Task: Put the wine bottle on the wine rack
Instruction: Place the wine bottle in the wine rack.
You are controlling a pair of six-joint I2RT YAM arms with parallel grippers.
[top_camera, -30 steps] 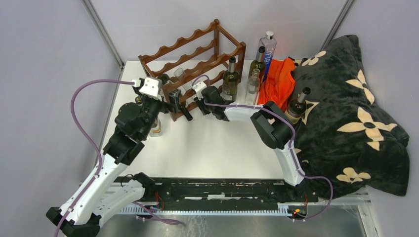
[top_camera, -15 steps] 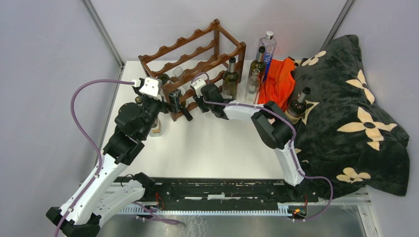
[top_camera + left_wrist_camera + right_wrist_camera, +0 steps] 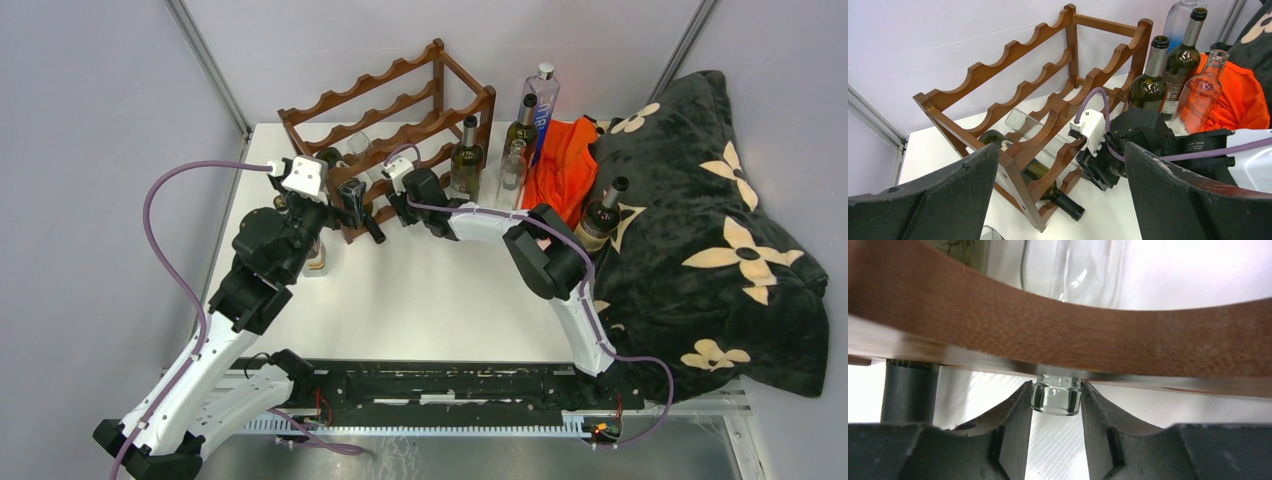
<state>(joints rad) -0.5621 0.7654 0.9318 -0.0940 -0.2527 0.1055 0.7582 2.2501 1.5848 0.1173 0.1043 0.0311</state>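
The reddish-brown wine rack stands at the back of the white table and also shows in the left wrist view. A clear glass bottle lies inside it, neck toward the front. My right gripper is opening around the bottle's mouth, just below a front rail; I cannot tell which tier. A dark green bottle lies in the bottom tier, neck sticking out. My left gripper is open and empty, in front of the rack's left end.
Two dark bottles, a small clear bottle and a tall clear one stand right of the rack. An orange cloth and a black flowered blanket holding another bottle lie at the right. A bottle stands by my left arm.
My right gripper has moved a little left and toward the rack, sliding the clear bottle slightly deeper. The left arm has barely moved.
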